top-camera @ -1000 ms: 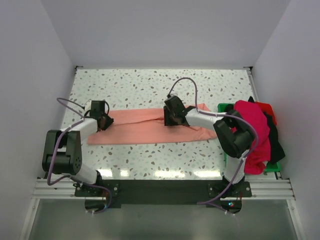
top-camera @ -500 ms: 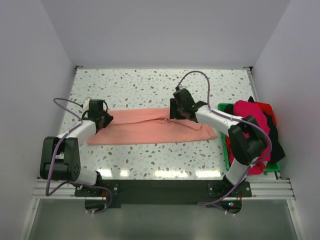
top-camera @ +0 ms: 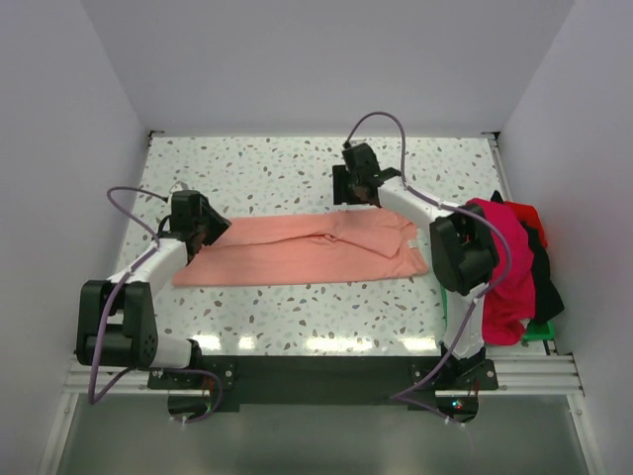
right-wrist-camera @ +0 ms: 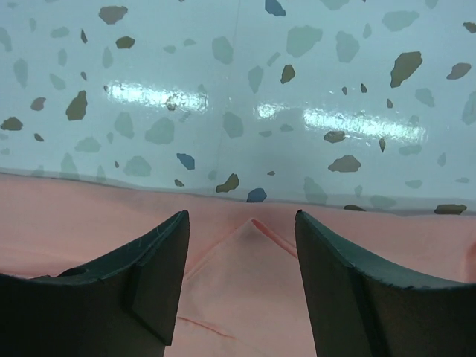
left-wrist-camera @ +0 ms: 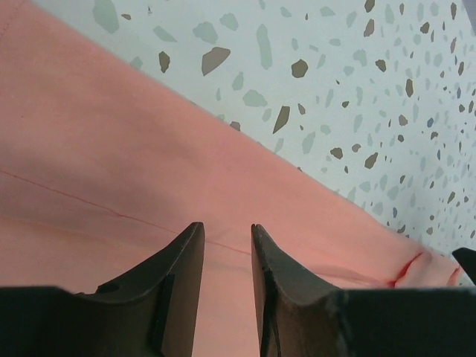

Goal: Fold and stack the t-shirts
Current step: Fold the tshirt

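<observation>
Left pincer (left-wrist-camera: 227,232): jaws narrowly apart, empty, over left end of salmon-pink t-shirt (top-camera: 297,252). Right pincer (right-wrist-camera: 242,223): jaws wide, empty, over its far edge. T-shirt flat on tabletop (top-camera: 257,173), long axis left-right.

The white table (top-camera: 257,168) has little dark specks all over. A pink t-shirt (top-camera: 297,247) lies flat across its middle. A green tray (top-camera: 537,332) sits at its right edge.
</observation>
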`<state>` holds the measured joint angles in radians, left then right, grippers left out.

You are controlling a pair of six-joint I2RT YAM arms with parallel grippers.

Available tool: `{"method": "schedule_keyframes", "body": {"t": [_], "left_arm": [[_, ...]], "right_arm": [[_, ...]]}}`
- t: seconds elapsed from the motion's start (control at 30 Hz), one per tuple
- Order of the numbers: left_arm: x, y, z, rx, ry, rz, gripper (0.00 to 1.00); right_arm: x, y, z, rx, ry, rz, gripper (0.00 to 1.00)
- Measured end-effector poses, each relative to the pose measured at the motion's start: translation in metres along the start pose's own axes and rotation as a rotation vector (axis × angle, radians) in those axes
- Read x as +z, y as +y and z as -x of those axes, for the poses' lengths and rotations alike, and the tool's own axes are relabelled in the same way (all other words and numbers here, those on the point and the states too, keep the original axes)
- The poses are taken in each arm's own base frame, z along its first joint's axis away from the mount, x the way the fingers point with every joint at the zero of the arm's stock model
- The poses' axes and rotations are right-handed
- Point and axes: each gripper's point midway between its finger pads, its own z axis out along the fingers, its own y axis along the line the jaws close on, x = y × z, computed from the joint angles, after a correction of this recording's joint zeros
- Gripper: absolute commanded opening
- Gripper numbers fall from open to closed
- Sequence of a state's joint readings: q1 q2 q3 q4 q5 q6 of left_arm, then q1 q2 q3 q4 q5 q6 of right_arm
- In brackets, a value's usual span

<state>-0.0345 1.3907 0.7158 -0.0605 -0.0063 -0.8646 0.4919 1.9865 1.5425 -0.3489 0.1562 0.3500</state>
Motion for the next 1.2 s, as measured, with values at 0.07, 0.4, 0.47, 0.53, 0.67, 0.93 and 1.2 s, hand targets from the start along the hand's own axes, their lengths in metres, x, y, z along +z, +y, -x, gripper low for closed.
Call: {"method": "schedule_keyframes", "body": {"t": [0.07, 0.4, 0.47, 0.53, 0.67, 0.93, 1.2], "left_arm": [[-0.001, -0.001, -0.001, 0.011, 0.004, -0.009, 0.37], [-0.003, -0.005, -0.002, 0.020, 0.018, -0.031, 0.37], [-0.003, -0.006, -0.003, 0.020, 0.019, -0.033, 0.37], [-0.003, -0.006, -0.003, 0.020, 0.020, -0.034, 0.37], [-0.004, -0.006, -0.003, 0.020, 0.022, -0.036, 0.37], [-0.004, -0.007, -0.004, 0.020, 0.025, -0.039, 0.37], [-0.004, -0.007, -0.004, 0.020, 0.025, -0.039, 0.37]], "right_arm": [[0.009, -0.001, -0.011, -0.012, 0.034, -0.012, 0.61], [0.011, 0.009, -0.037, -0.054, 0.096, -0.041, 0.39], [0.010, 0.013, -0.042, -0.062, 0.103, -0.041, 0.34], [0.009, 0.015, -0.047, -0.070, 0.115, -0.042, 0.29], [0.009, 0.011, -0.050, -0.071, 0.119, -0.063, 0.36], [0.009, 0.000, -0.048, -0.074, 0.104, -0.114, 0.41], [0.019, 0.000, -0.045, -0.082, 0.105, -0.134, 0.42]]}}
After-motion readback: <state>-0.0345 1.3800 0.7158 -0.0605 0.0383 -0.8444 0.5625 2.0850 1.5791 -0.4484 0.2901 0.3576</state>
